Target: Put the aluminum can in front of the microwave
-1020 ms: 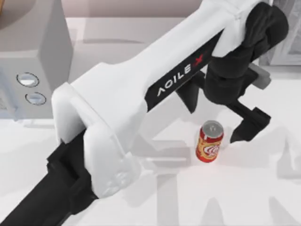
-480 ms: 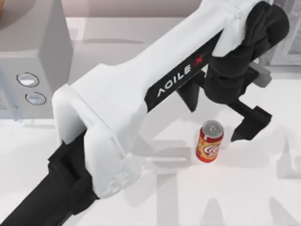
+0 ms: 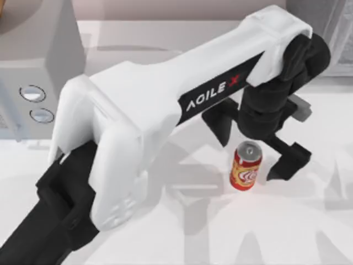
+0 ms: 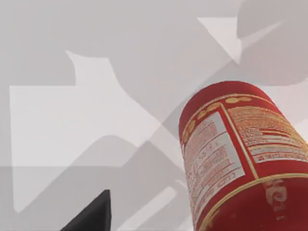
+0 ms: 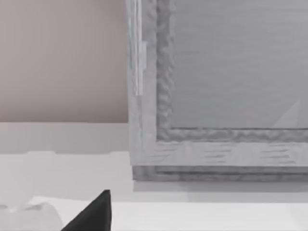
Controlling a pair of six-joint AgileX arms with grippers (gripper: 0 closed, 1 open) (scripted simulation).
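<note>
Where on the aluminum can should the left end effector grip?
Grip the aluminum can around its mid-height sidewall, coming down from above: it stands upright, and the open left end effector already straddles it, one finger at either side.

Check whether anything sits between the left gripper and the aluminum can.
Nothing visible does. The left gripper is open, with the upright aluminum can between its fingers on bare table; the microwave stands far left.
</note>
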